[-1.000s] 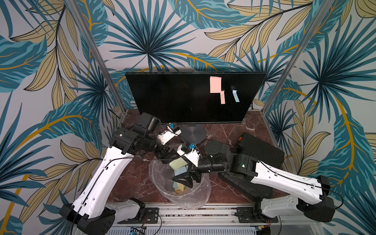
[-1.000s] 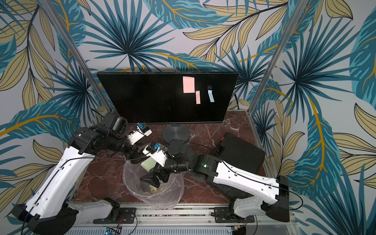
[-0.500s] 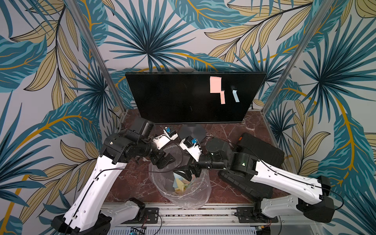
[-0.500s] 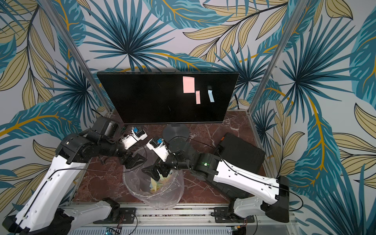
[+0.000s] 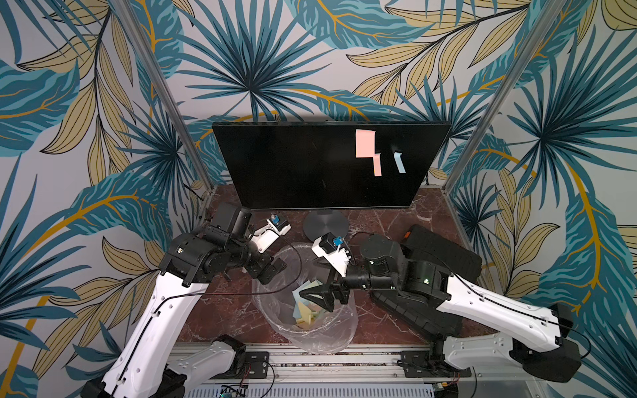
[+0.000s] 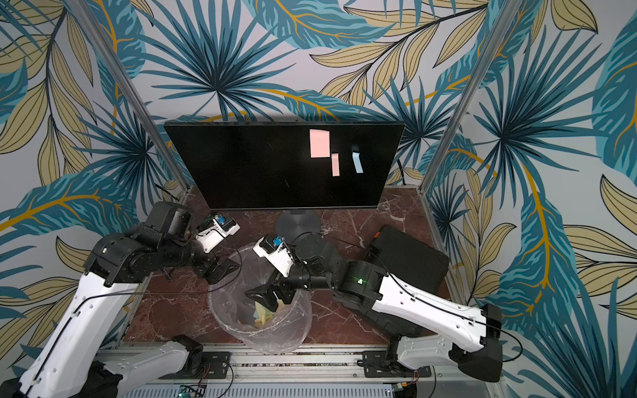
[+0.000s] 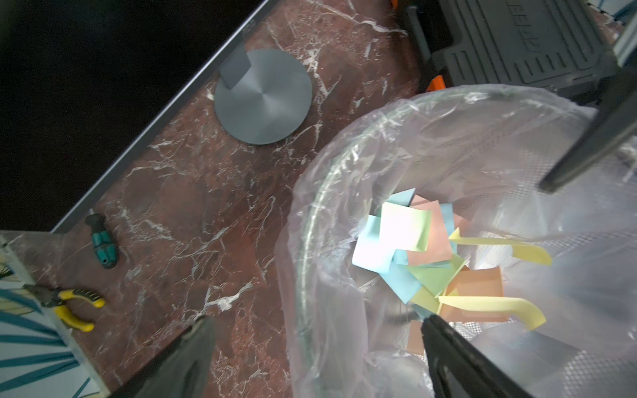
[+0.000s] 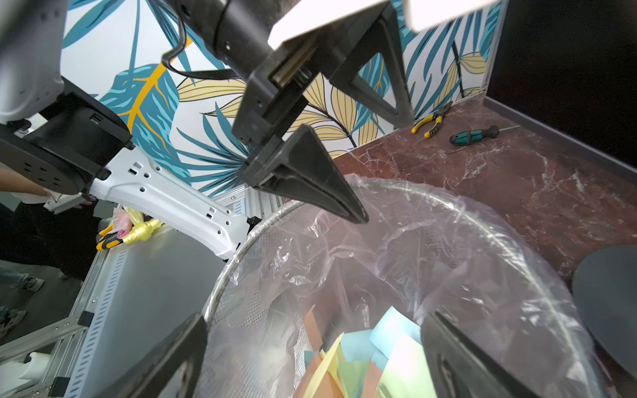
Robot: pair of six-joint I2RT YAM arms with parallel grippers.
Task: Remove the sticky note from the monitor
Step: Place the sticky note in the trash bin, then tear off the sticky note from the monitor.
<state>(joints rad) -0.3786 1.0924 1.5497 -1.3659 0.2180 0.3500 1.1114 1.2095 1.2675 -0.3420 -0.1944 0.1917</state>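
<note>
Released: the right gripper (image 5: 314, 301) no longer holds its note, fingers wide over the lined wastebasket (image 5: 346, 324) of discarded notes (image 7: 406, 241). At its left rim the left gripper (image 5: 272, 270) gapes wide too. Three sticky notes (image 5: 365, 143) sit upper right on the monitor (image 5: 310, 165).

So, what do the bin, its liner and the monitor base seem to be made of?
Bin: wire mesh with a metal rim, probably steel.
Liner: thin clear plastic film, crinkled and glossy.
Base: grey, satin, with radial sheen like brushed metal; could be coated plastic.
</note>
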